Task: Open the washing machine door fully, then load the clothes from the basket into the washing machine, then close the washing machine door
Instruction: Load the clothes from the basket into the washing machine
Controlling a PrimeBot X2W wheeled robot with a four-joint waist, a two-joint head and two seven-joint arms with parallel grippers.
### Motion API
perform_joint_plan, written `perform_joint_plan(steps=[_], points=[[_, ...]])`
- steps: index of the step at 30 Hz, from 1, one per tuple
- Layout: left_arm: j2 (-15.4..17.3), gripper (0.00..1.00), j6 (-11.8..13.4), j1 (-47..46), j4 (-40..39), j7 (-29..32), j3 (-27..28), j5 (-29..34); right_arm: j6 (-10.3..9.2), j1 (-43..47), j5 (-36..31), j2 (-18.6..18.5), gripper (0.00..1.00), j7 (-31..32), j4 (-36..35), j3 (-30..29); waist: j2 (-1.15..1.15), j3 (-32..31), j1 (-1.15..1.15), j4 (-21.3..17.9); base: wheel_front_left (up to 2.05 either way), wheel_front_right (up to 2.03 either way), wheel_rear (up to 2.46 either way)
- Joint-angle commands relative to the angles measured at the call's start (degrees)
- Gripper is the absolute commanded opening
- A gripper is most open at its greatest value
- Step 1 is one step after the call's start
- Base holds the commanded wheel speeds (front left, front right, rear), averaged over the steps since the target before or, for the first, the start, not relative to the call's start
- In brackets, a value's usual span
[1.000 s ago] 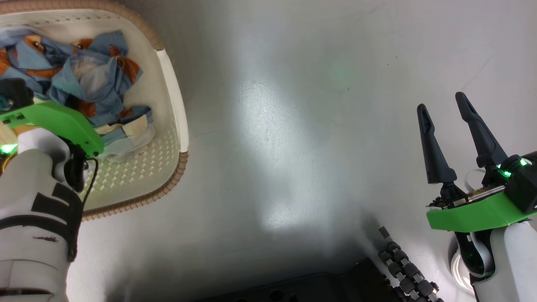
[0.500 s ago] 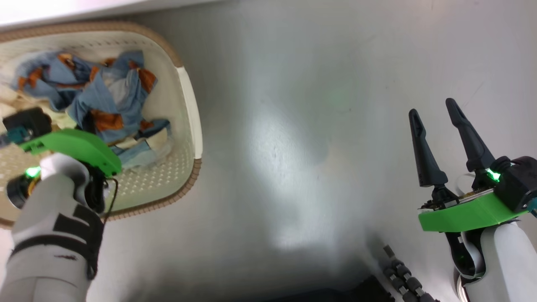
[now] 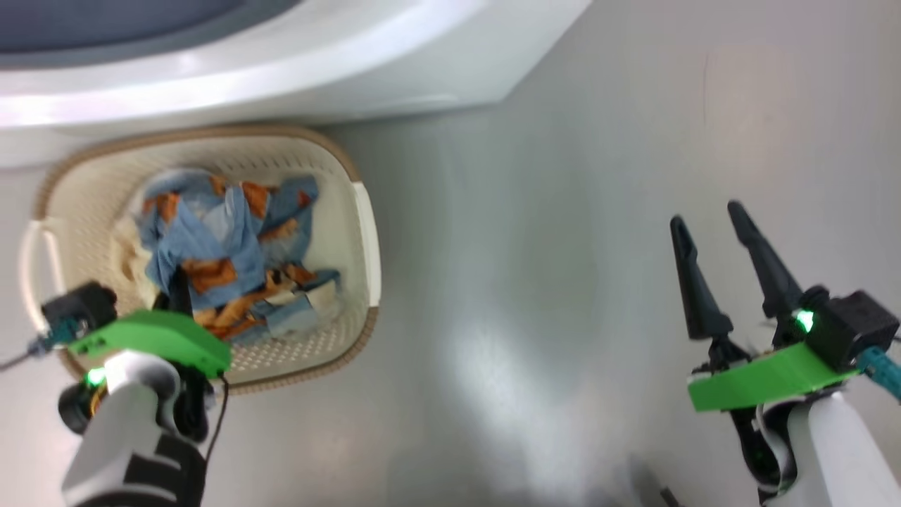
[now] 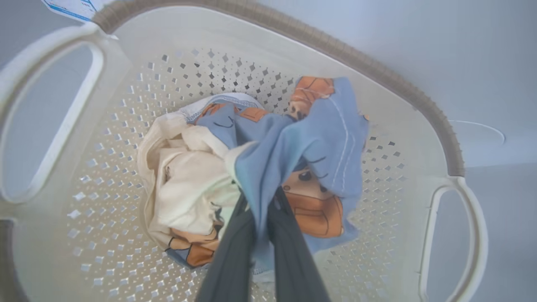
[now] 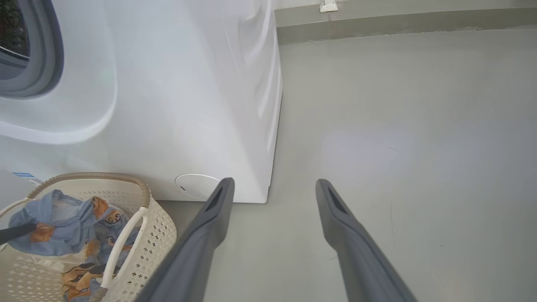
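The cream basket [image 3: 367,232] stands on the floor against the white washing machine [image 3: 281,77]. The clothes [image 3: 225,239], light blue with orange figures plus cream cloth, lie bunched in it. My left gripper [image 3: 181,285] reaches down into the bundle. In the left wrist view the left gripper [image 4: 261,195] is shut on a fold of the blue clothes [image 4: 319,134] above the perforated basket [image 4: 126,84] floor. My right gripper [image 3: 706,215] hangs open over bare floor, far right of the basket; the right gripper [image 5: 275,183] holds nothing. The washing machine door is out of view.
The grey-blue gasket [image 5: 46,50] of the washing machine [image 5: 188,105] opening is at the upper left. A round cover [image 5: 197,186] sits low on its front. Grey floor [image 3: 535,282] stretches between the basket and my right arm. A skirting [image 5: 377,25] runs along the far wall.
The head camera has tilted up, bringing the washing machine into the picture and the basket lower. My left gripper stays shut in the clothes. The right gripper stays open.
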Motion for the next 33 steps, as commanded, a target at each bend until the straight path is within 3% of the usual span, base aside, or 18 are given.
perform_joint_plan(steps=[1, 13, 21, 33], points=[[1.31, 0.00, -0.09, 4.29, -2.24, -0.52, 1.99, 0.59, 0.09, 3.26, 0.21, 0.13, 1.00, -0.27, -0.51, 1.26, 0.00, -8.15, 0.00, 3.12, 0.00, 0.00, 0.00], [-1.16, 0.00, -0.19, 21.33, -18.93, -0.53, 4.35, 5.94, 0.09, 10.80, 0.18, 1.07, 1.00, -0.27, 2.02, 2.13, 0.00, -25.04, 0.00, 7.69, 0.00, 0.00, 0.00], [-1.38, 0.00, 2.70, 32.26, -33.84, -0.53, 2.54, 11.48, 0.09, 15.76, -0.12, 1.95, 1.00, -0.27, 2.31, 1.61, 0.00, -32.89, 0.00, 10.25, 0.00, 0.00, 0.00], [-1.40, 0.00, 7.56, 43.13, -50.07, -0.53, -1.61, 13.17, 0.09, 19.93, -3.39, 2.15, 1.00, -0.27, 1.86, 2.36, 0.00, -39.52, 0.00, 11.29, 0.00, 0.00, 0.00]])
